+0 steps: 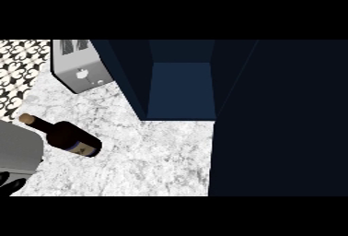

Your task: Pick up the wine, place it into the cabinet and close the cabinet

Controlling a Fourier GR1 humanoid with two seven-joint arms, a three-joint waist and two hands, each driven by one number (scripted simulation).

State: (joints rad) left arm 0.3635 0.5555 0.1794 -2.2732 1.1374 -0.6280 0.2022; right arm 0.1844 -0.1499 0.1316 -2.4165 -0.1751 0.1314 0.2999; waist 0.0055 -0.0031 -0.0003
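A: Where was your wine bottle (pixel 66 134)?

B: Lying tilted on the marble counter (pixel 156 152), cork toward the toaster (pixel 80 69), left of the open cabinet (pixel 180 90).

A: And your left hand (pixel 10 184)?

B: Only dark fingertips showed at the lower left; you couldn't tell its state. It held nothing visible.

The desk (pixel 156 152) looks like speckled white marble, the wine bottle (pixel 68 136) dark glossy glass, the toaster (pixel 78 69) brushed metal, the cabinet (pixel 272 115) matt navy.
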